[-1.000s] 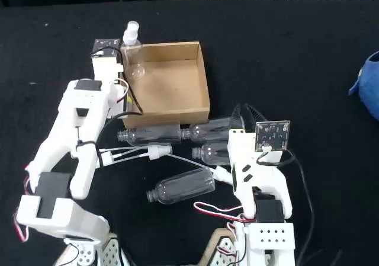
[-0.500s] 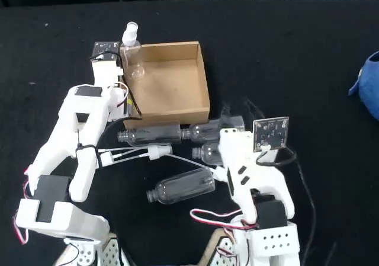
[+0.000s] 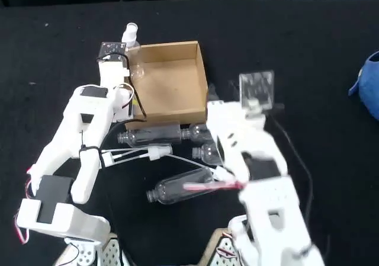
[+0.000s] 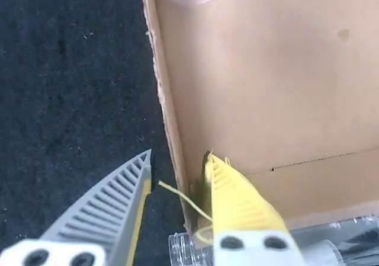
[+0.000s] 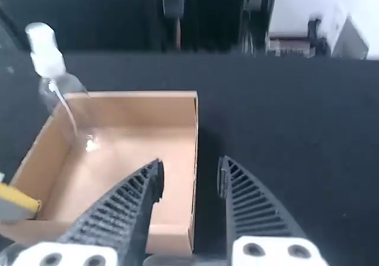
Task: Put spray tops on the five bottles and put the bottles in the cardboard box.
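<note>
You have one bottle done and four to go, so by my reading you are between bottles, with only your right gripper empty.

Your left gripper (image 4: 177, 156) is shut on a side wall of the cardboard box (image 3: 177, 82). Its yellow jaw is inside and its grey jaw is outside over the black table (image 3: 296, 41). Your right gripper (image 5: 190, 162) is released, with nothing between its jaws. It hangs above the opposite side wall of the box.

The box holds a single capped bottle (image 5: 50, 70) and nothing else. Ahead of your left gripper along the wall, it stands in the far corner. From your right gripper it is across the box floor, on the far side.

Everything else lies outside the box, behind both grippers toward the arm bases. Four bare bottles (image 3: 151, 135) lie on their sides, the nearest touching or just beside the box's front wall. Its open neck sits just under the root of your left gripper's yellow jaw. Loose spray tops (image 3: 155, 151) with their dip tubes lie among the bottles.

For the next move, I would open the left gripper and lift it straight up off the wall before you swing it, or it may drag the box. Then draw back, pick up a bare bottle with one gripper and a spray top with the other. Feed the tube into the neck before seating the top.
</note>
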Motion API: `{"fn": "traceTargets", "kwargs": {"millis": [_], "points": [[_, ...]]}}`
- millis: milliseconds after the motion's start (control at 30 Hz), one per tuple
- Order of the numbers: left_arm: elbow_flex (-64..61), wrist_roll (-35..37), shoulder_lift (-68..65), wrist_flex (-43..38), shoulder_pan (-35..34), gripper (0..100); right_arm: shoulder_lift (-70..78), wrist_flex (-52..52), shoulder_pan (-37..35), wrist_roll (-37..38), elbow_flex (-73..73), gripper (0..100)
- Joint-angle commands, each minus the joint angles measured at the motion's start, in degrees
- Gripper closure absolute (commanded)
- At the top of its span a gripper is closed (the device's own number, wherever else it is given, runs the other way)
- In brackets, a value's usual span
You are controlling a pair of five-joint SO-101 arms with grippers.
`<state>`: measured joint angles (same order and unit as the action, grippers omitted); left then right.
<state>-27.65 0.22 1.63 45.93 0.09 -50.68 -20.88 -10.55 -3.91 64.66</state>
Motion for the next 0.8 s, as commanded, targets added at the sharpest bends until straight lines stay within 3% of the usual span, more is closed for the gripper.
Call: {"fn": "traceTargets", "kwargs": {"millis": [0,300,767], "points": [[-0.13,0.26,2.99,-0.62,0.66,97,15.43,5.89,-0.62,-0.35,-8.92,85.3],[0.04,0.26,2.99,-0.62,0.66,97,33.63,8.53,-0.62,-0.35,-17.10,85.3],[0.04,0.26,2.81,-0.70,0.66,97,43.38,8.18,-0.70,0.09,-18.95,87.1]]}}
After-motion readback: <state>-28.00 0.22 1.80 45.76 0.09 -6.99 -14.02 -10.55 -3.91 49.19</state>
